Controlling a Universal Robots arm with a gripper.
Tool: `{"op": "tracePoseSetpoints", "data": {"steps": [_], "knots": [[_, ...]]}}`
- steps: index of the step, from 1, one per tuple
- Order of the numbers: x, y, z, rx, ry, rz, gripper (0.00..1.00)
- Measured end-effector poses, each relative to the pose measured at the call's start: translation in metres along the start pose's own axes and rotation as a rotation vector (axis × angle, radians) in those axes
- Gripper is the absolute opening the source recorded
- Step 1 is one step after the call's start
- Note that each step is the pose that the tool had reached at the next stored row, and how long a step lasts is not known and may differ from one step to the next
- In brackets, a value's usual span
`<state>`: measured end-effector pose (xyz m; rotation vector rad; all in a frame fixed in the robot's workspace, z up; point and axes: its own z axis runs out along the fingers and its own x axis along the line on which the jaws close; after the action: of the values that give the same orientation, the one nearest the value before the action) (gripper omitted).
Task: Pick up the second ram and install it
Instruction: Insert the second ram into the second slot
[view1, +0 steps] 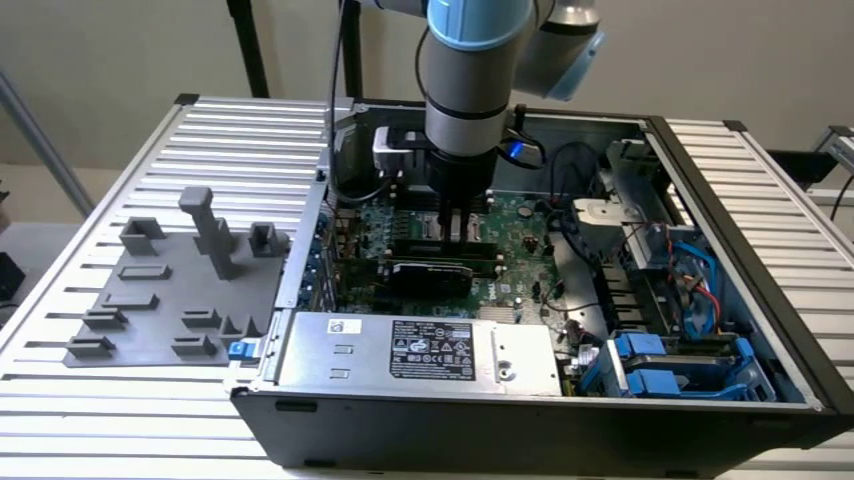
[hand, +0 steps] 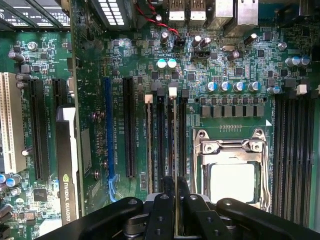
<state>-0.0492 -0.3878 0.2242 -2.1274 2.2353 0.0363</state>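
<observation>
The gripper (hand: 176, 200) is pinching the second ram (hand: 176, 150) edge-on over the motherboard (hand: 240, 65) slots; seating well likely needs it upright, aligned, pressed evenly.

The arm (view1: 467, 90) is hanging vertically — wrist pointing straight down — with the gripper (hand: 176, 200) pinching its fingers (hand: 165, 210) nearly together.

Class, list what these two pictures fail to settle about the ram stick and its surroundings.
1. Wrist view: ram stick, edge-on in the hand, chips hidden by the fingers.
2. Exterior view: whether it touches a slot, too small to tell.
3. Exterior view: power supply label, print too small.
</observation>
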Motion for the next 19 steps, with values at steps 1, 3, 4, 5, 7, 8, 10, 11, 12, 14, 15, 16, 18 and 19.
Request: {"op": "tracePoseSetpoints", "data": {"steps": [1,3,4,5,7,8,10,11,12,14,15,16,18,19], "knots": [[0.0,0.0001,0.0002,0.0,0.0008,0.0,0.14],[0.0,0.0001,0.0006,0.0002,0.0029,0.0,0.14],[-0.0001,0.0001,0.0008,0.0003,0.0039,0.0,0.14],[-0.0001,0.0001,0.001,0.0003,0.0046,0.0,0.14],[-0.0004,0.0002,0.0014,0.0006,0.0057,0.0,0.14],[-0.0005,0.0002,0.0016,0.0008,0.0061,0.0,0.14],[-0.0009,0.0002,0.002,0.0013,0.0069,0.0,0.14],[-0.0011,0.0002,0.0021,0.0017,0.0072,0.0,0.14],[-0.0012,0.0002,0.0023,0.002,0.0074,0.0,0.14],[-0.0016,0.0002,0.0026,0.0028,0.0075,0.0,0.14],[-0.0018,0.0002,0.0028,0.0033,0.0075,0.0,0.14],[-0.0019,0.0002,0.003,0.0037,0.0075,0.0,0.14],[-0.0023,0.0003,0.0032,0.0042,0.0079,0.0,0.14],[-0.0025,0.0003,0.0033,0.0044,0.0079,-0.001,0.14]]}}
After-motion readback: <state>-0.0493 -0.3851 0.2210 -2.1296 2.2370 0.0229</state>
